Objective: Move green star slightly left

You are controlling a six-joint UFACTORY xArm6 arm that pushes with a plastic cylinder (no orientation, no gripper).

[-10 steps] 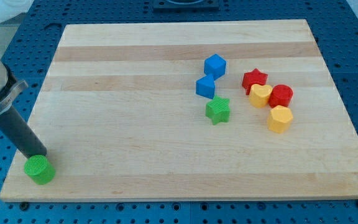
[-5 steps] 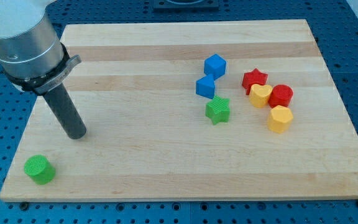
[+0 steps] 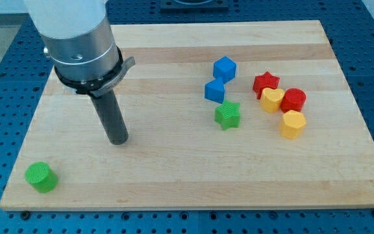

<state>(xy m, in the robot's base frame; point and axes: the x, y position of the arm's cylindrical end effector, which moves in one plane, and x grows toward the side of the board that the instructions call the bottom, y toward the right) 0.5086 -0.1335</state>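
The green star (image 3: 227, 115) lies on the wooden board (image 3: 174, 169), right of the middle. My tip (image 3: 118, 140) rests on the board well to the view's left of the star, touching no block. A blue block (image 3: 215, 90) sits just above the star, with a blue cube (image 3: 224, 68) above that one.
A red star (image 3: 265, 82), a yellow heart (image 3: 272, 99), a red cylinder (image 3: 293, 100) and a yellow hexagonal block (image 3: 292, 123) cluster to the star's right. A green cylinder (image 3: 41, 177) stands near the board's bottom left corner.
My tip has moved from beside the green cylinder up and to the view's right, toward the middle of the board. No block has moved.
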